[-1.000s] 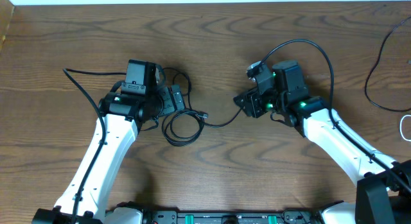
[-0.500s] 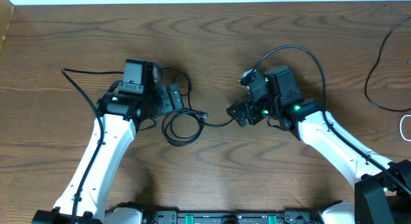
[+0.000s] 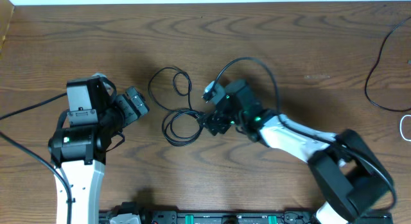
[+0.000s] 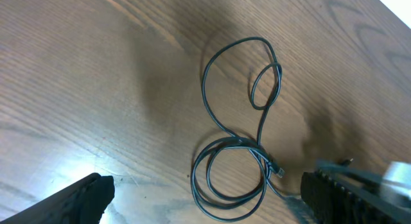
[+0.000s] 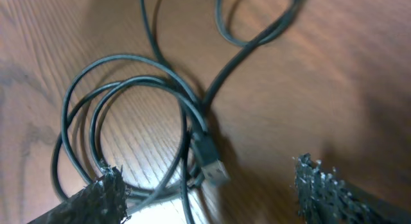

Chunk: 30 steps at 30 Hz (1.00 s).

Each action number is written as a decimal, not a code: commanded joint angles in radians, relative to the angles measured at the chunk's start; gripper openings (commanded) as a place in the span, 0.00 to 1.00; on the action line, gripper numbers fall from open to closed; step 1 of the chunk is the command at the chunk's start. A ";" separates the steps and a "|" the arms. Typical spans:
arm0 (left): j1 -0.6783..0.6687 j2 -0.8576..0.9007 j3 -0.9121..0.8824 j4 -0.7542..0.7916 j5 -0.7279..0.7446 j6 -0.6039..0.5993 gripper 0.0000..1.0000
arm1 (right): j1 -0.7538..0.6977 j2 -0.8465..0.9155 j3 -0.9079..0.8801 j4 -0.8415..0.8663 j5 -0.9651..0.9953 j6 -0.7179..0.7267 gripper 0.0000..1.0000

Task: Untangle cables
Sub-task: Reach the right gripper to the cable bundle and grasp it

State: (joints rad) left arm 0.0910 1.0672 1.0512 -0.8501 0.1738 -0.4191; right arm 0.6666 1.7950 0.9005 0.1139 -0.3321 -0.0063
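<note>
Right wrist: cable [image 5: 204, 149] under end effector [image 5: 207, 171].

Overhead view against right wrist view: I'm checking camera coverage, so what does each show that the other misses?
Only overhead: the open left hand, plus a second thin black cable and a white cable at far right. Only right wrist: close up, the small plug end. Both: the coiled thin black cable on the brown wooden table.
</note>
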 commanded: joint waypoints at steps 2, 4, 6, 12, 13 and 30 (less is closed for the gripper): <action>0.009 -0.008 0.000 -0.028 -0.010 -0.004 1.00 | 0.072 0.067 -0.001 0.066 0.032 -0.010 0.78; 0.009 -0.008 0.000 -0.037 -0.009 -0.004 0.99 | 0.101 0.090 -0.001 0.083 0.098 -0.010 0.76; 0.009 -0.008 0.000 -0.040 -0.009 -0.004 0.99 | 0.130 0.114 0.000 0.098 0.166 -0.022 0.73; 0.009 -0.008 0.000 -0.053 -0.009 -0.004 0.99 | 0.175 0.158 0.000 0.140 0.261 -0.045 0.66; 0.009 -0.008 0.000 -0.055 -0.009 -0.004 1.00 | 0.176 0.171 0.000 0.154 0.274 -0.044 0.64; 0.009 -0.008 0.000 -0.077 -0.009 -0.004 0.99 | 0.151 0.247 0.028 0.196 0.379 -0.038 0.02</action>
State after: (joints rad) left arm 0.0956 1.0595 1.0512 -0.9215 0.1741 -0.4191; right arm 0.8371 2.0029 0.9348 0.3313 -0.0162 -0.0425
